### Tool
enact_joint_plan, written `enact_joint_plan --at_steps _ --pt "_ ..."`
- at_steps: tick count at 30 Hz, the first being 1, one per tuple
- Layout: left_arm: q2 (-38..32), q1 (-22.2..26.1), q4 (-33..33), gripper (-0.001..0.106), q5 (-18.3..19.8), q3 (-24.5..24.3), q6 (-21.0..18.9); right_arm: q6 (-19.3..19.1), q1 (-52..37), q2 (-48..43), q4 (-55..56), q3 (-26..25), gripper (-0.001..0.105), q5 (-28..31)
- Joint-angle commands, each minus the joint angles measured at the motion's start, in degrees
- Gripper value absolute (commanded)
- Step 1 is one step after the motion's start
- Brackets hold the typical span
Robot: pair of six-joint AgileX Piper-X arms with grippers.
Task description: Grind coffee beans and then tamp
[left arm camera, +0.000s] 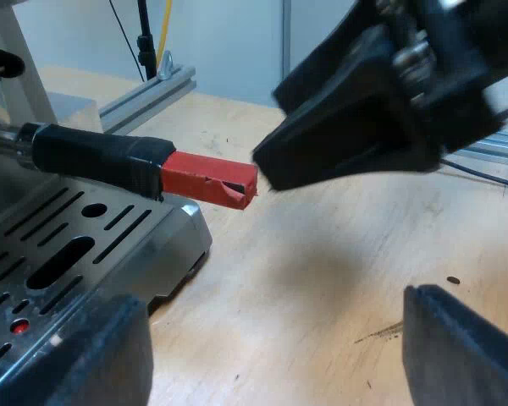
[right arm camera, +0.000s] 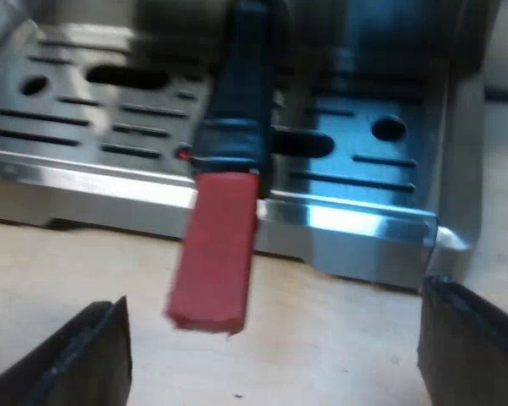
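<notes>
At the front of the espresso machine [left arm camera: 179,245], the holder [left arm camera: 93,156] juts out by its dark handle above the slotted drip tray [left arm camera: 59,228]. Its red end [left arm camera: 207,179] reaches past the tray edge, over the wooden table [left arm camera: 322,271]. Right gripper [right arm camera: 275,347]: faces the red end, fingers set wide, nothing between them. From the left wrist, its tip sits just beside the red end; contact cannot be told. Left gripper [left arm camera: 275,347]: fingers wide apart, empty, over the table near the tray's corner.
</notes>
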Motion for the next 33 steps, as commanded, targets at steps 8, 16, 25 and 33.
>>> enact_joint_plan --at_steps 8,16,25,33 --pt "-0.28 -0.24 -1.03 0.064 0.40 -0.45 -0.60 -0.63 -4.75 5.86 -9.87 -0.44 0.071 -5.30" --pt "-0.28 -0.24 -1.03 0.064 0.40 -0.45 -0.60 -0.81 -6.60 9.95 -13.68 -0.44 0.071 -6.27" --pt "-0.28 -0.24 -1.03 0.064 0.40 -0.45 -0.60 -4.84 -8.77 12.32 -17.62 -0.44 0.071 -8.83" --pt "-0.28 -0.24 -1.03 0.064 0.40 -0.45 -0.60 -8.26 -9.61 14.67 -18.66 -0.44 0.071 -11.36"
